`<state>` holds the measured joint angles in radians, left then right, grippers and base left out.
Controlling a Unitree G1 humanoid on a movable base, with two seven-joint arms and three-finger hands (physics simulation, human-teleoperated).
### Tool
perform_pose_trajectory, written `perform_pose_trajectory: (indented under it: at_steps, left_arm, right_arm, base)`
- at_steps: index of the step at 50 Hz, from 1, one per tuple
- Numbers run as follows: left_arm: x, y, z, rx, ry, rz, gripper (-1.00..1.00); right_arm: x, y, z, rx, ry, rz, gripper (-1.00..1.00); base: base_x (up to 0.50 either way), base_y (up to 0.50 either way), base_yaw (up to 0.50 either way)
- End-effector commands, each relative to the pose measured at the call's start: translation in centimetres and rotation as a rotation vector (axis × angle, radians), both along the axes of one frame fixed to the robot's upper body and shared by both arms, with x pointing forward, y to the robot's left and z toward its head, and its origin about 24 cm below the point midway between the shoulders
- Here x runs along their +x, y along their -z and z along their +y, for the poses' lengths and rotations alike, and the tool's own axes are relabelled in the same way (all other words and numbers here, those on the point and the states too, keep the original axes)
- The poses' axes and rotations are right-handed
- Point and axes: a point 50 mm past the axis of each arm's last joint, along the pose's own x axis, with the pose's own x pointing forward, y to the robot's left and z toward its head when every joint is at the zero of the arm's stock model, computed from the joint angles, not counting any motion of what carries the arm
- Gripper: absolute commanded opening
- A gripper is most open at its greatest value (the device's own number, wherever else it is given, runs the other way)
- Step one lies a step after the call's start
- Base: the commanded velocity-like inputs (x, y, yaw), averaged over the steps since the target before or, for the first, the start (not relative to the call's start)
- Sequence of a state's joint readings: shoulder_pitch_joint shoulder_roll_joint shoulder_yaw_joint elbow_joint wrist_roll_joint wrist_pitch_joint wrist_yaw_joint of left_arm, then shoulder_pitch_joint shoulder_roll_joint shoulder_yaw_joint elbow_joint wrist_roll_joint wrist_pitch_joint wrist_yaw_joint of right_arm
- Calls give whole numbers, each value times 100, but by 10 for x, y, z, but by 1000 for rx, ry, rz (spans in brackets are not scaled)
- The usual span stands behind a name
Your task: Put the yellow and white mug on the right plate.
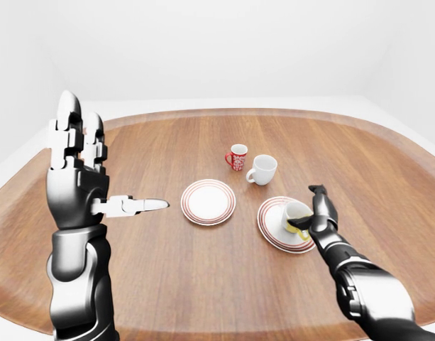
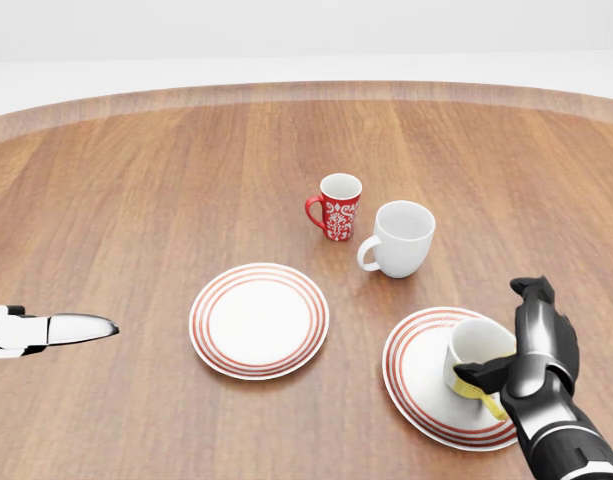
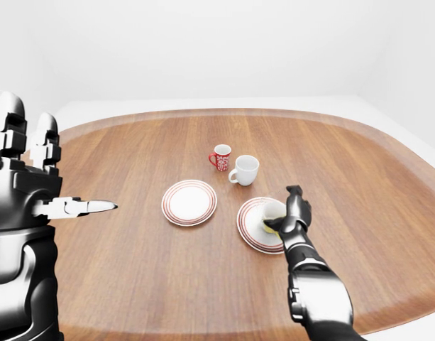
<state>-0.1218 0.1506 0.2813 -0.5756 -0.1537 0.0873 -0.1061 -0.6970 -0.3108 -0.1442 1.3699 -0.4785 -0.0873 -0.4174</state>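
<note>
Two plates are seen on the wooden table (image 2: pixel 136 180); both white with red rings; the right plate (image 2: pixel 421 385) is taken as landmark; the left plate (image 2: pixel 259 320) lies to its left in the head view, apart from it, nothing on it. The yellow and white mug (image 2: pixel 476 365) is seen on the right plate, tilted, mouth turned up and to the left in the head view; yellow is visible at its lower side by the handle; whether its base sits flat on the plate cannot be told. The right hand (image 2: pixel 531 365) is placed at the mug's right side, over the plate's right edge; one dark finger is crooked across the yellow part; the other fingers (image 2: pixel 534 300) are held up and apart beside the mug; a firm clamp on the mug cannot be confirmed. A plain white mug (image 2: pixel 401 238) stands upright above the right plate, clear of its rim; a red patterned mug (image 2: pixel 338 206) stands just left of the white mug, near it, not touching. The left hand (image 1: pixel 79 167) is raised well left of the right plate, clear of the table; its fingers (image 1: pixel 69 117) are spread, two up, one white-tipped finger pointed toward the left plate; nothing is held.
</note>
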Motion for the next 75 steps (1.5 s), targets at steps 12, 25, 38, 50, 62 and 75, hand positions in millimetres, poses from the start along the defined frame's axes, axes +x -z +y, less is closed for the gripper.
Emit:
perform_pose_trajectory:
  at_steps: [12,25,38,50,62,75]
  left_arm:
    - [1,1,0,-1,-1,5,100]
    - [1,1,0,1,-1,6,100]
    - [1,1,0,1,-2,5,100]
    - [0,0,0,3,-2,1,100]
    - [-2,-4,0,3,-1,-18,100]
    - [-6,-8,-2,5,6,-42,100]
  right_arm:
    - [2,-3,1,-40,-16,-5,100]
    - [9,-10,1,-3,-20,-26,100]
    - [33,-41,6,175,-69,-102,100]
    - [59,-96,8,266,-163,-289,100]
    - [28,-202,30,226,-396,-734,100]
    - [-72,-285,66,56,-707,-1177,100]
  base:
    - [0,0,0]
    - [0,0,0]
    - [0,0,0]
    - [0,0,0]
    - [0,0,0]
    - [0,0,0]
